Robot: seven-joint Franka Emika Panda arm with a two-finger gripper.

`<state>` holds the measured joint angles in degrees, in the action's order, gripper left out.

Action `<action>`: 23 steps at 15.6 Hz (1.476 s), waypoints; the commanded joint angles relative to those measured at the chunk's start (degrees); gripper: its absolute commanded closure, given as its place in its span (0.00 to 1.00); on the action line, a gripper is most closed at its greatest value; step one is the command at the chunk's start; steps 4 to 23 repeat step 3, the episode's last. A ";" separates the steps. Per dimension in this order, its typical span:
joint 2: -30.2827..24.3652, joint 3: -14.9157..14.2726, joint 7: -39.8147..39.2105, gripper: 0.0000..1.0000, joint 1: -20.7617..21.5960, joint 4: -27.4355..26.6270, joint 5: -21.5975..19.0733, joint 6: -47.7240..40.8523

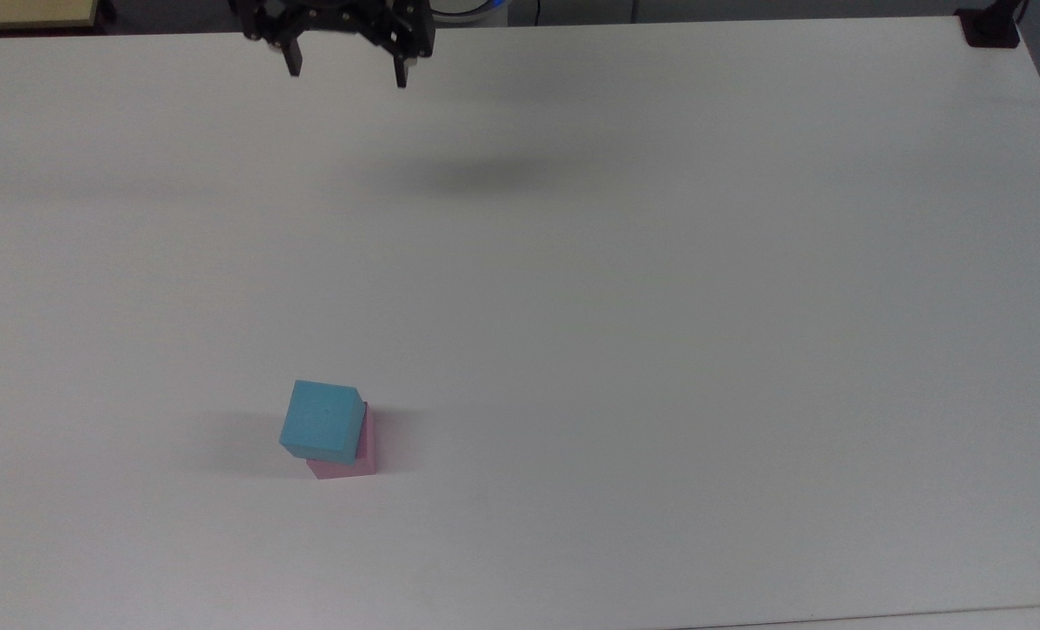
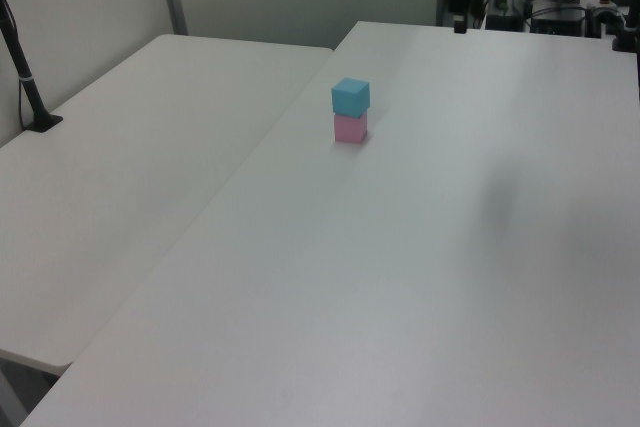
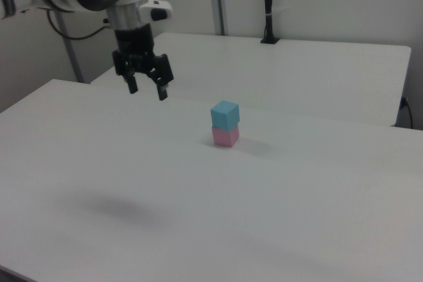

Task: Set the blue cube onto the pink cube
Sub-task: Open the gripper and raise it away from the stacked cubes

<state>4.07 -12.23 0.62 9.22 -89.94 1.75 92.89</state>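
Basically done: the blue cube (image 1: 323,421) sat on the pink cube (image 1: 364,455), twisted a little off square, on the tabletop (image 1: 659,306). The pincer (image 3: 146,87) hung empty, fingers spread, well apart from the stack. Best practice for the retreat was to stay high and clear of it. No readable labels or writing seen

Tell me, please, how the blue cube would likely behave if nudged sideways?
The blue cube sits turned and offset on the pink cube, so it would probably slide off rather than roll. Its matte, foam-like look suggests it is light. Flat faces should land it stably.
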 commanded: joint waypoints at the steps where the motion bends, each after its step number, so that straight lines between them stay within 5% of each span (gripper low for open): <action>1: -4.60 2.65 1.05 0.00 -1.57 -5.95 1.77 1.15; 23: -4.69 2.48 1.05 0.00 -1.92 -5.86 1.68 0.89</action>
